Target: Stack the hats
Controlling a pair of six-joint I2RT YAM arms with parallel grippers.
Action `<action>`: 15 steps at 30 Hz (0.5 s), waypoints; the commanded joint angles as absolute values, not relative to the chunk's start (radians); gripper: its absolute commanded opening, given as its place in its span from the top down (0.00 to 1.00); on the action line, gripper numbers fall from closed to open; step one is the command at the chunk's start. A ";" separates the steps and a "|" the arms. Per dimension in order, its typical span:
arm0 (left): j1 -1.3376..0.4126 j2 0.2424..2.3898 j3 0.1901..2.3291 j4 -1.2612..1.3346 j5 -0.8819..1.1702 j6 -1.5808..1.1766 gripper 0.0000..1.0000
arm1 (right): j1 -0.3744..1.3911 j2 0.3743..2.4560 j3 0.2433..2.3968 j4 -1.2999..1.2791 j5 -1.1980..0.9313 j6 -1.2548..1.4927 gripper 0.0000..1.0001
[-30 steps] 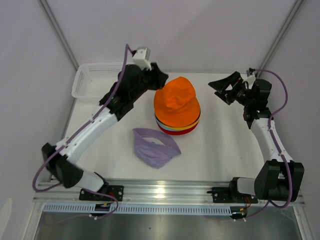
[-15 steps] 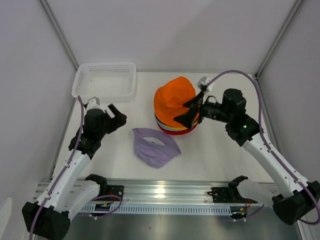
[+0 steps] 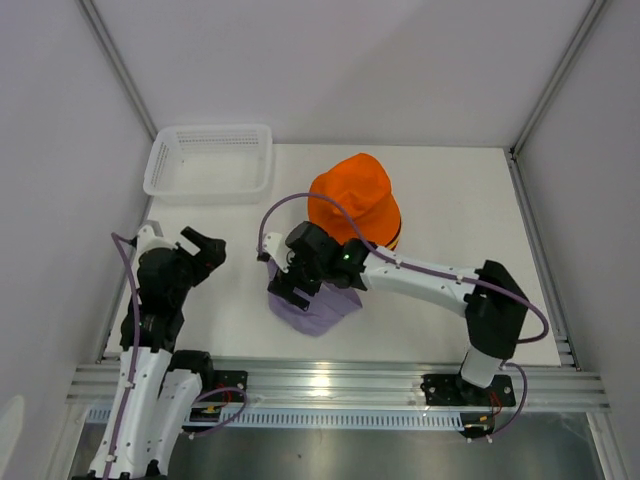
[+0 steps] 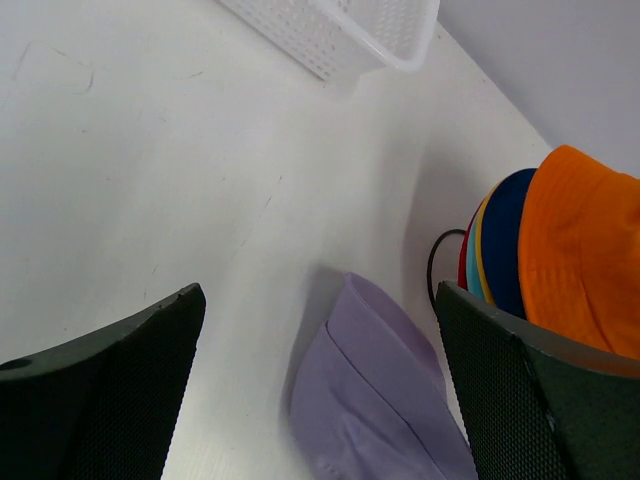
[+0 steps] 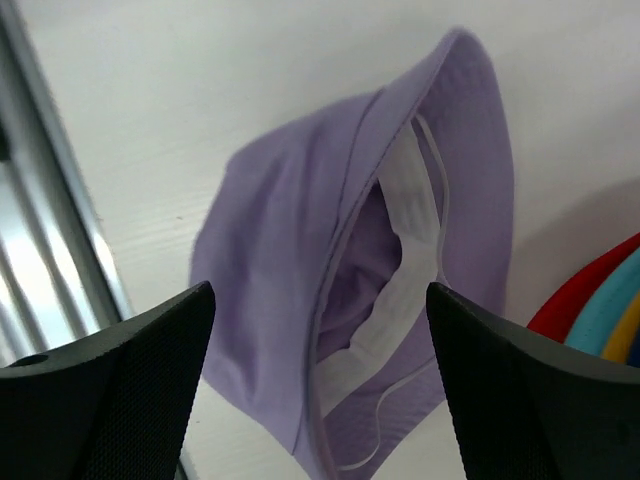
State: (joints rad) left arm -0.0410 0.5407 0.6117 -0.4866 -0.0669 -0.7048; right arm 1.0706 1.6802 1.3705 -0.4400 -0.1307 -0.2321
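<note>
A stack of hats stands at the table's middle back, with the orange hat [image 3: 352, 198] on top and red, teal and yellow brims [image 5: 600, 310] showing beneath. The navy hat [image 4: 508, 240] sits right under the orange one. The lavender hat [image 3: 318, 312] lies on its side in front of the stack, its white inner band facing my right wrist camera. My right gripper [image 3: 288, 288] hangs open right over it, one finger on each side of the lavender hat [image 5: 300, 250]. My left gripper [image 3: 205, 248] is open and holds nothing, off to the left of the lavender hat [image 4: 370, 400].
A white lattice basket [image 3: 210, 160] sits at the back left corner. A black wire [image 4: 438, 262] curves out at the foot of the stack. The aluminium rail [image 3: 320, 385] runs along the table's near edge.
My right arm swung from the back right across the stack and down over the lavender hat. My left arm pulled back from the stack to the near left, and its jaws opened.
</note>
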 commanded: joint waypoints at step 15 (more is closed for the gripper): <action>-0.005 0.469 0.580 -0.509 -0.078 -0.672 0.00 | 1.074 1.816 1.716 -0.586 0.014 -0.189 1.00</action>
